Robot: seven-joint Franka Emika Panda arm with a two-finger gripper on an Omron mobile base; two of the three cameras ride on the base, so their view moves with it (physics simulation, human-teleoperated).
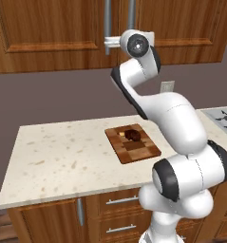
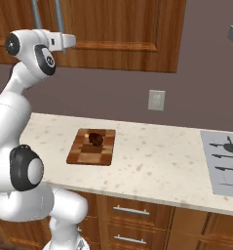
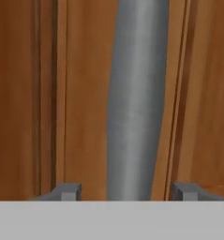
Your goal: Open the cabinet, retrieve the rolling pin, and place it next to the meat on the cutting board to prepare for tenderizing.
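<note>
I am on the cabinet-opening step: my pincer [image 3: 125, 192] stands spread astride the cabinet [image 3: 85, 93] handle [image 3: 134, 103] at twelve o'clock; next, pinch and pull.

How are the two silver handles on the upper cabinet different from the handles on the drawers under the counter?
The cabinet handles are long bars that stand upright, side by side where the two doors meet; the drawer handles are short bars lying level, stacked one above the other. The gripper has its fingers either side of one cabinet handle, while nothing is near the drawer handles. Both kinds are plain silver bars on reddish-brown wood.
</note>
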